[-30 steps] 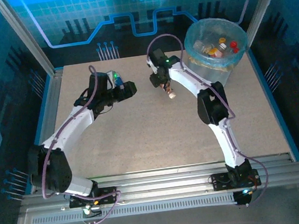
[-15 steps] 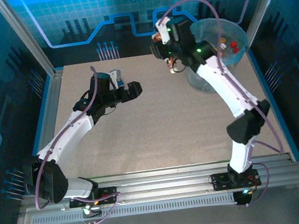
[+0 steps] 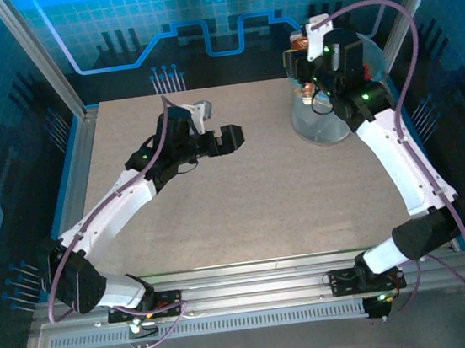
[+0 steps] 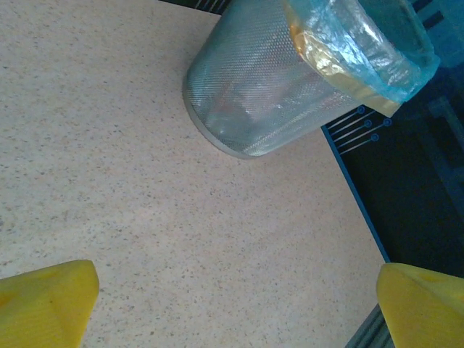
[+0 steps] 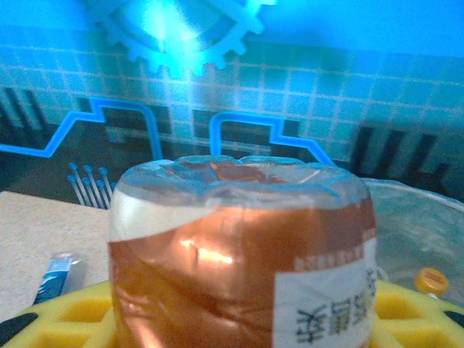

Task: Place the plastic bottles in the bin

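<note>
The brown bottle (image 5: pixel 239 246) had swung up to the near rim of the bin (image 3: pixel 320 125), right fingers (image 5: pixel 72 319) clamped on it, left fingers (image 4: pixel 43 301) apart; released early, it could bounce off onto the table (image 3: pixel 246 215).

In the top view the bin (image 3: pixel 322 126) is standing at the upper right of the bench (image 3: pixel 246 215), close to its far edge. The right tool (image 3: pixel 310 85) is hanging at the left part of the bin's top, gripping a plastic bottle (image 5: pixel 239 261). The left tool (image 3: pixel 234 136) is hovering over the upper middle of the bench, left of the bin and apart from it, jaws spread wide. In the left wrist view the bin is sitting in the upper centre, and the fingertips (image 4: pixel 43 301) are occupying the two lower corners with bench between them. In the right wrist view the bottle is sitting centre foreground, with the bin's rim behind it to the right and a bottle cap (image 5: pixel 431 279) inside the bin at lower right.
</note>
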